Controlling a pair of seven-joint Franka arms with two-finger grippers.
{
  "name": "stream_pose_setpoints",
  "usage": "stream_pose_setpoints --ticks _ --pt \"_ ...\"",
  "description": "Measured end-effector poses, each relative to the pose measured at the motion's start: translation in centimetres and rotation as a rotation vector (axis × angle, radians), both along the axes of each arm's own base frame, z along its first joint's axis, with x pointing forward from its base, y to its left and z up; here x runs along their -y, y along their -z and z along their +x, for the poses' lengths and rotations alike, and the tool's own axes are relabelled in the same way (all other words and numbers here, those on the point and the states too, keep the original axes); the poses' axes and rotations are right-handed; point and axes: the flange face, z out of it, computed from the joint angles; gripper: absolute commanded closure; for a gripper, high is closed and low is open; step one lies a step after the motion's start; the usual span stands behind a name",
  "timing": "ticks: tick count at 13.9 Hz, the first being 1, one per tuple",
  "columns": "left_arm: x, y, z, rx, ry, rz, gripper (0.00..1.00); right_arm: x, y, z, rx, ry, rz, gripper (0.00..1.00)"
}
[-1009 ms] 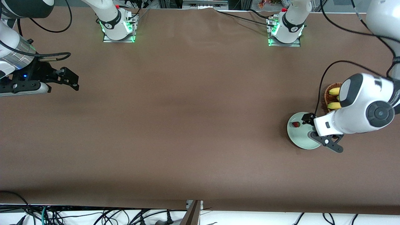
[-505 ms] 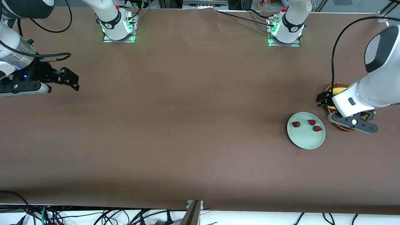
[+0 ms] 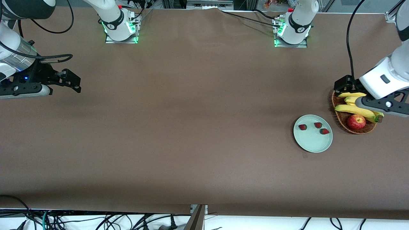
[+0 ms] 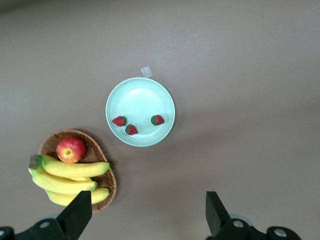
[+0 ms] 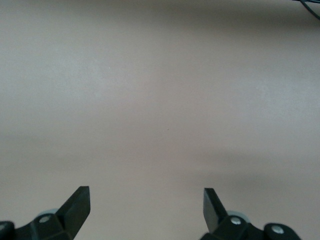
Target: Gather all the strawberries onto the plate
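Note:
Three strawberries (image 3: 302,127) (image 3: 318,125) (image 3: 324,131) lie on the pale mint-green plate (image 3: 311,143), in its half farther from the front camera. The left wrist view shows them too (image 4: 119,121) (image 4: 131,130) (image 4: 157,120) on the plate (image 4: 140,97). My left gripper (image 3: 344,85) (image 4: 146,202) is open and empty, high in the air over the basket's edge, apart from the plate. My right gripper (image 3: 73,81) (image 5: 145,195) is open and empty, waiting over bare table at the right arm's end.
A brown wicker basket (image 3: 361,131) (image 4: 59,138) beside the plate, toward the left arm's end, holds a red apple (image 3: 356,121) (image 4: 71,150) and bananas (image 3: 354,110) (image 4: 70,175). A small clear scrap (image 4: 146,71) lies by the plate's rim.
My left gripper has risen from over the plate and moved off over the basket, uncovering two more strawberries on the plate. The right arm has not moved.

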Motion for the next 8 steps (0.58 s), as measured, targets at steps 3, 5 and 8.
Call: stream_pose_setpoints --ticks 3,5,8 --pt "-1.9 0.7 -1.9 0.022 -0.068 -0.017 0.00 0.0 0.0 0.0 0.000 0.000 0.000 0.00" --pt "-2.4 1.0 -3.7 0.028 -0.087 -0.025 0.00 0.0 0.0 0.0 -0.001 0.000 0.000 0.00" --pt "-1.6 1.1 -5.7 0.055 -0.076 -0.023 0.00 0.0 0.0 0.0 -0.001 0.000 0.000 0.00"
